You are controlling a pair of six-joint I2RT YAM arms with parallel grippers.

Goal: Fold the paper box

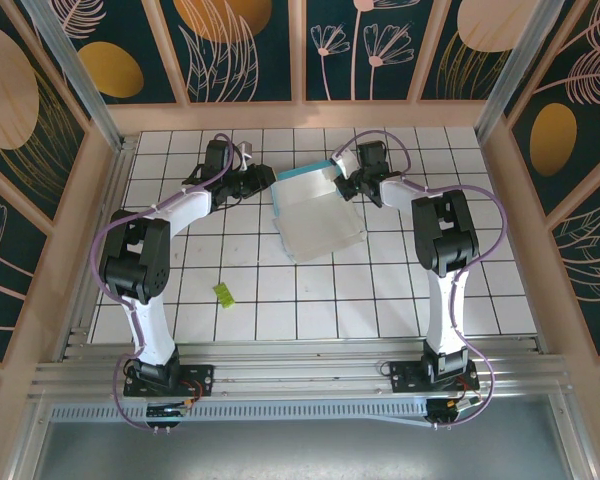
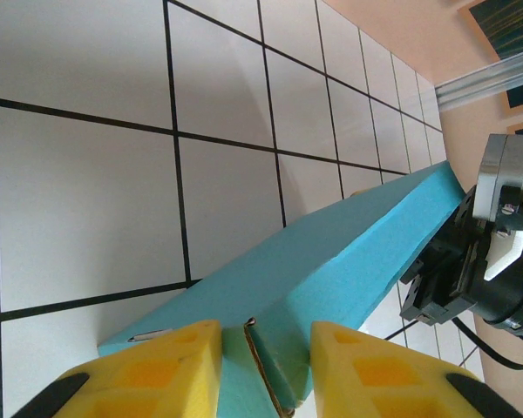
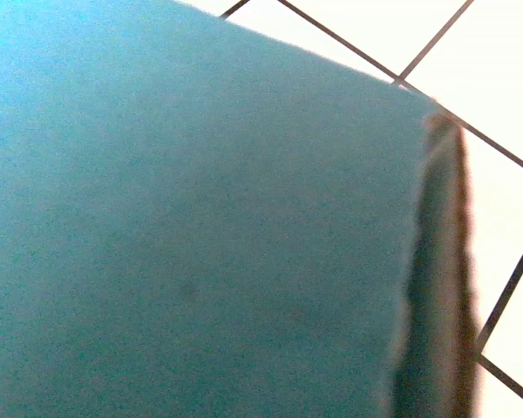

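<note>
Top view: paper box (image 1: 315, 215) half open on the tiled table (image 1: 380, 300), pale inner panel up, teal wall raised along its far edge. That wall's long axis runs left-right. Left gripper (image 1: 263, 182) is at the box's far-left end and right gripper (image 1: 352, 185) at its far-right corner, so each arm is at one end and neither is nearer. A yellow-green scrap (image 1: 223, 292) lies well apart, near-left of the box.

Left wrist view: yellow pads (image 2: 148, 366) stand partly apart and straddle the box's near corner, where a slit in the card shows. Can't tell if they press on the card or just bracket it. The teal wall runs straight away from these jaws to the right gripper, which touches the box's far end.

Right wrist view: teal card of the box is very close and blurred, its cut edge at right, with tiles beyond. The right jaws are closed. Can't tell if card is pinched between them.

Judgement: the next fold turns on that wall. With both grippers on its axis, one at each end, it should tip inward over the pale panel.
</note>
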